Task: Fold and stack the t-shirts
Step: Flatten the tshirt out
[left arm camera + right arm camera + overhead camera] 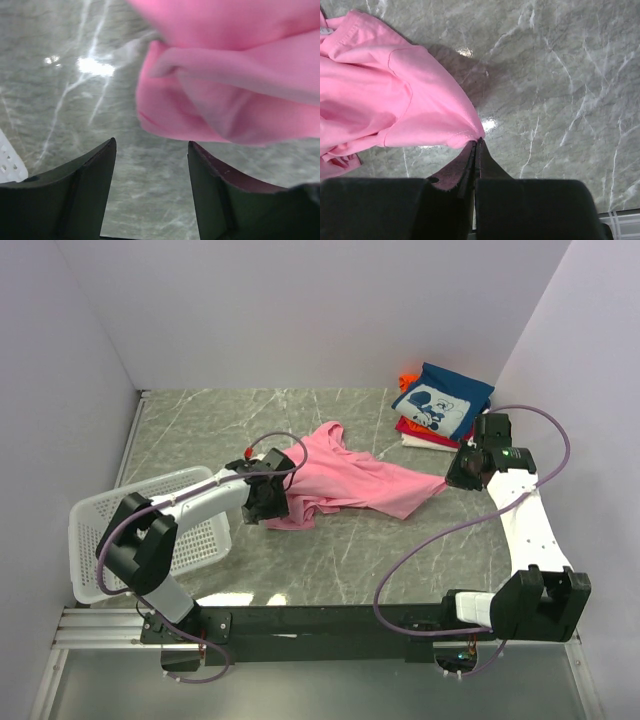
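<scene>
The grey marbled counter (350, 560) is closed in by white walls (300, 310) on its left, far and right sides. It lies bare in a broad strip nearer than the pink shirt (350, 475) and in another strip beyond it up to the far wall. The pink shirt sits crumpled at mid-counter with its long axis running left to right. Its right end is drawn out to a point, its left end is bunched, and one flap pokes toward the far wall. A white mesh basket (95, 530) stands to the shirt's left at the counter's left edge. A stack of folded shirts (440, 405), a blue one on top, lies beyond the shirt's right end in the far right corner. The left pincer (151, 145) is at the shirt's bunched left end, spread, with nothing between its fingers. The right pincer (477, 142) is pressed together on the hem at the shirt's pointed right end.
</scene>
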Action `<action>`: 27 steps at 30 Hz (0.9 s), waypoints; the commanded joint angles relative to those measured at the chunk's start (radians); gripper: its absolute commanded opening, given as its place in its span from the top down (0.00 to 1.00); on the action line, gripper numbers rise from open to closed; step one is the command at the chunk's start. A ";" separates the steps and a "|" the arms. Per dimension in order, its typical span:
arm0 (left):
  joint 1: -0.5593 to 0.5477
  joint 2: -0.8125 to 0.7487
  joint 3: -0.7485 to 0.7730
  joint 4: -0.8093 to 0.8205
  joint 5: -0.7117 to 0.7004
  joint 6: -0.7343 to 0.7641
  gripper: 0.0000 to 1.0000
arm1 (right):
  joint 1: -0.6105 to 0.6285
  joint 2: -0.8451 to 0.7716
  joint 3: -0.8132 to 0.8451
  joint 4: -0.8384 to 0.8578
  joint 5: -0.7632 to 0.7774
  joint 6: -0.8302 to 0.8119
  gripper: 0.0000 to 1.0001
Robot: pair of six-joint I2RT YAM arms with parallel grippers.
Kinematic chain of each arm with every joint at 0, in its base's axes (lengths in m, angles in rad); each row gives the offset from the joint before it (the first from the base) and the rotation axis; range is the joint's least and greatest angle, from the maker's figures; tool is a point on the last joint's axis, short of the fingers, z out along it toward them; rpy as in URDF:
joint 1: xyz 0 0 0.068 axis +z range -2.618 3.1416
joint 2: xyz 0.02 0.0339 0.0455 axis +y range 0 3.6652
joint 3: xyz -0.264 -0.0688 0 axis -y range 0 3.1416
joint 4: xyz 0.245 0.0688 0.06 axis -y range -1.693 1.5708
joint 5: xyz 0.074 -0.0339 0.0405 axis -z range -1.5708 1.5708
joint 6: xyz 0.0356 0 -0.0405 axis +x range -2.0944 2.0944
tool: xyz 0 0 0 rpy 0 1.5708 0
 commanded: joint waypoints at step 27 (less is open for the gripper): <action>0.004 0.164 0.010 0.144 -0.142 -0.070 1.00 | -0.024 -0.004 0.000 0.025 -0.039 -0.005 1.00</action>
